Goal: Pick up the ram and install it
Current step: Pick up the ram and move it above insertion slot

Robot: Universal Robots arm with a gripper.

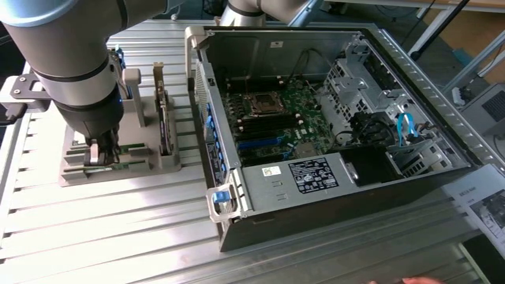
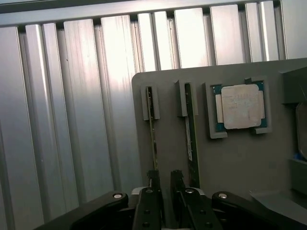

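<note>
Now: pincer (image 2: 165,184) released, empty, low over grey holder (image 2: 240,163); ram (image 2: 153,134) on edge in holder slot, just ahead of pincer, long axis running away from it, in line with one finger, not centred in gap.

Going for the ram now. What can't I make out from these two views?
- Wrist view: the near ends of the ram sticks sit behind the gripper, so contact cannot be told.
- Exterior view: the arm covers part of the holder.
- Exterior view: the motherboard slots are too small to tell free from filled.
- Wrist view: the processor has print too small to read.
</note>
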